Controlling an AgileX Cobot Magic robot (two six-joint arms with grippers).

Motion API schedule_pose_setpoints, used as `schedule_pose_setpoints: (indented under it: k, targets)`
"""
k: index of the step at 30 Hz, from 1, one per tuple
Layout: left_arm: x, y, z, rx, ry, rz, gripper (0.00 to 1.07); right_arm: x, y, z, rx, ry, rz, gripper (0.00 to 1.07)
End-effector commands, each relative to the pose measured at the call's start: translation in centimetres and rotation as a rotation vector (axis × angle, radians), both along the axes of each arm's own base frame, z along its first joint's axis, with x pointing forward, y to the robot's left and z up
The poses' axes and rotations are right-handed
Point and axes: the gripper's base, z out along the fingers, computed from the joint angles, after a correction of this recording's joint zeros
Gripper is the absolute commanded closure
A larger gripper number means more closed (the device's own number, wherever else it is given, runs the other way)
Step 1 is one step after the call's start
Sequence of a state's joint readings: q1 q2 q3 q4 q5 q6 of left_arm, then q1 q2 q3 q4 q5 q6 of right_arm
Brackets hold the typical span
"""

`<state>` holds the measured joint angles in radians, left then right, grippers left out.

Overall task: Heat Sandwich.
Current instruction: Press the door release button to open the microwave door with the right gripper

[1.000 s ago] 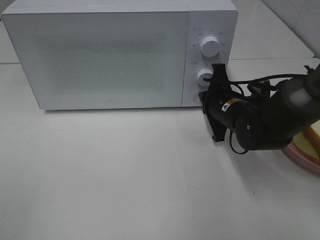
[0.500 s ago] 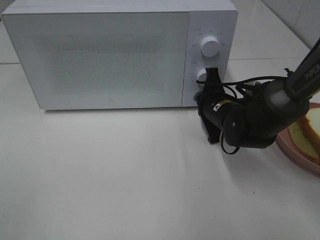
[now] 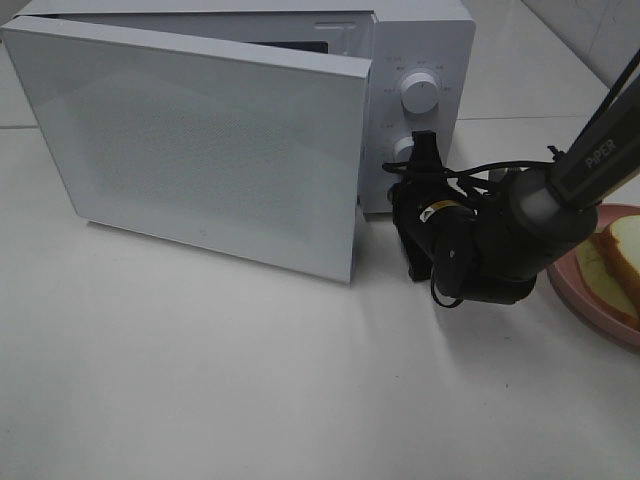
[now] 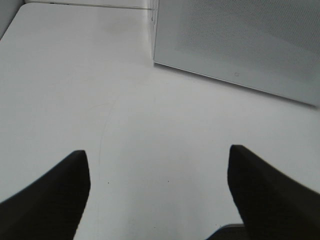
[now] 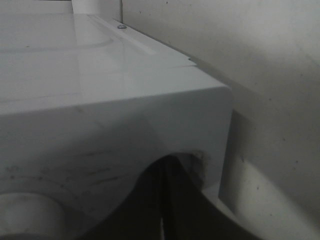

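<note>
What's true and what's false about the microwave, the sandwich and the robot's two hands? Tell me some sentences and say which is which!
1. The microwave door is swung partly open. True.
2. The sandwich is inside the microwave. False: it lies on the pink plate at the right edge of the high view.
3. The right hand is shut and sits close against the control panel. True.
4. The left hand is holding the sandwich. False: it is open and empty, above the bare table.
</note>
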<state>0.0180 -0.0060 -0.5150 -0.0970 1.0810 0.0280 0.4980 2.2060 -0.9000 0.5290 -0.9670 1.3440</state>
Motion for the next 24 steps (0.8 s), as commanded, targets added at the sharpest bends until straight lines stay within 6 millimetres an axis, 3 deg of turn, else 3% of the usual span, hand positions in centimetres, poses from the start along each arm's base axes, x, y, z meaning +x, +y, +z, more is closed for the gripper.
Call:
schedule_pose_setpoints:
  k: [1, 24]
  targets:
    - [0.00, -0.01, 0.08, -0.007, -0.016, 0.003, 0.34, 2.28, -0.99, 3.26, 0.009, -0.299, -0.083, 1.07]
    - [0.00, -0.01, 0.08, -0.007, -0.016, 0.003, 0.34, 2.27, -0.95, 3.12, 0.009, -0.284, -0.079, 1.07]
